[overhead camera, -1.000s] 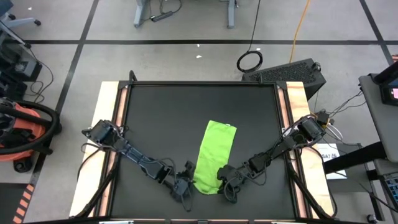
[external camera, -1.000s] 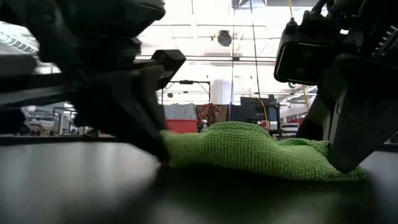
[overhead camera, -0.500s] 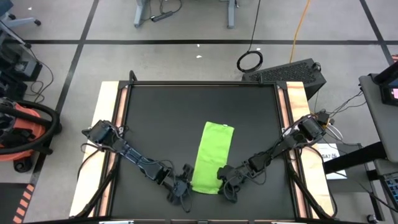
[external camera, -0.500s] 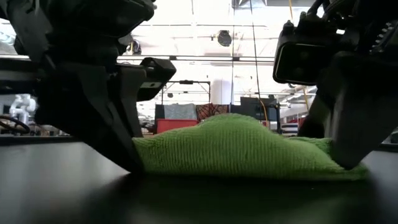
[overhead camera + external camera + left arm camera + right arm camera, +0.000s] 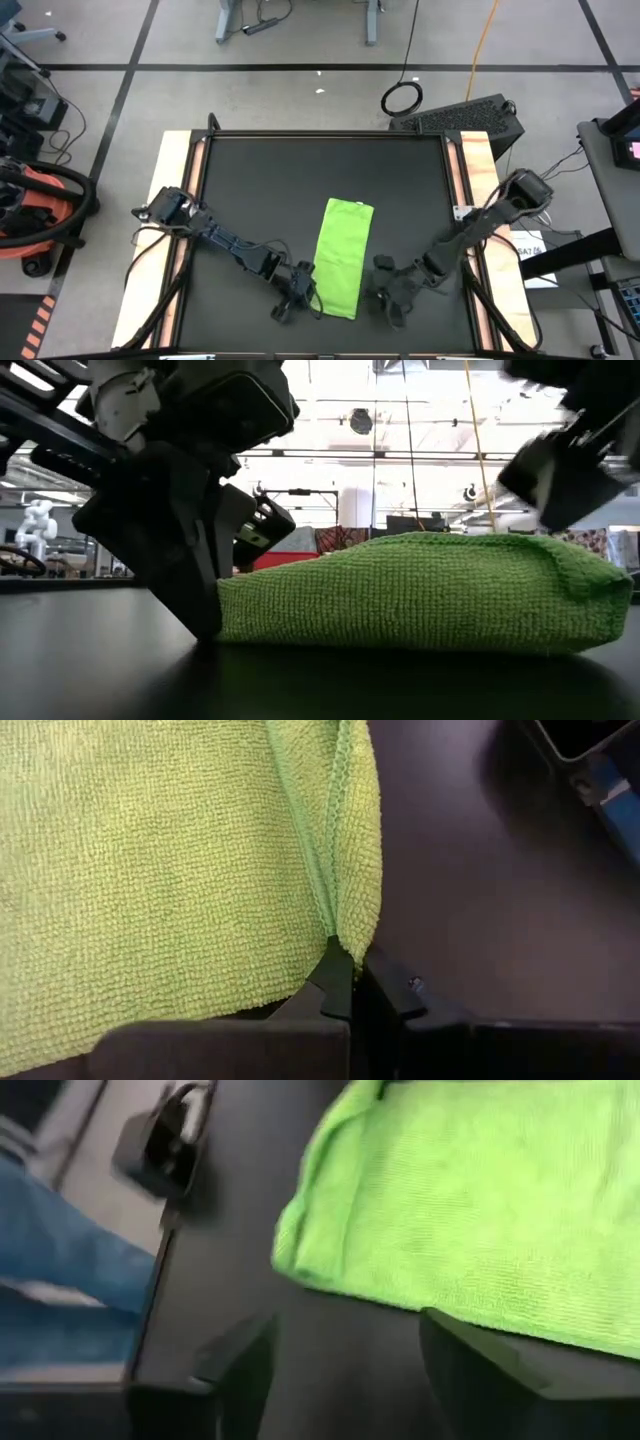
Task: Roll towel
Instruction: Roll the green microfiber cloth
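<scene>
A: Towel (image 5: 342, 258) position?
B: Folded strip, long axis front to back, on the black worktop (image 5: 260, 190), nearer its front edge, slightly right of centre.
A: Left claw (image 5: 303, 296)?
B: At the towel's near-left corner, fingers pressed together, pinching a raised fold of its edge (image 5: 345, 935).
A: Right claw (image 5: 392, 300)?
B: Just beside the towel's near-right corner, not touching; fingers (image 5: 240, 1370) spread, nothing between them.

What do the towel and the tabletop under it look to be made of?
The towel looks like soft knitted microfibre cloth: fine looped weave, matte lime green, a stitched hem at its edge. The tabletop looks like a smooth, hard black sheet with a faint sheen; the exact material is unclear.
</scene>
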`<act>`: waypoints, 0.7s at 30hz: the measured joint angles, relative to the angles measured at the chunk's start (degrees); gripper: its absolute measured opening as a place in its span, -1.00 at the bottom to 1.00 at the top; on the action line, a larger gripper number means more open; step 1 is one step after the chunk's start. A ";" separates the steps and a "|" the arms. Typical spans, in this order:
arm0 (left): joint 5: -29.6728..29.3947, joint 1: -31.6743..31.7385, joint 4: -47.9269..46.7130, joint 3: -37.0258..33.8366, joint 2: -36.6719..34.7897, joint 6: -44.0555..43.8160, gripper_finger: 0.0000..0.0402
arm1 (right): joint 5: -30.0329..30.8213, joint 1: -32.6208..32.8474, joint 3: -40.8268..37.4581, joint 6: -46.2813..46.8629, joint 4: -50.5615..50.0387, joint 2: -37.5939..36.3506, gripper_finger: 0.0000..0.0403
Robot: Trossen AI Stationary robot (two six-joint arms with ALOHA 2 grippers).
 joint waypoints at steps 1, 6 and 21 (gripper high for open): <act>0.63 0.32 0.02 0.00 0.00 -0.51 -0.98 | 1.48 1.07 0.04 -1.71 -1.20 -0.66 0.20; 6.10 2.72 0.71 -0.11 0.02 -3.43 -0.98 | 5.41 6.49 0.07 -6.71 -3.87 -0.14 0.17; 18.64 9.11 1.29 -0.13 0.37 -15.08 -0.98 | 20.00 10.89 6.16 -22.16 -4.10 9.03 -0.05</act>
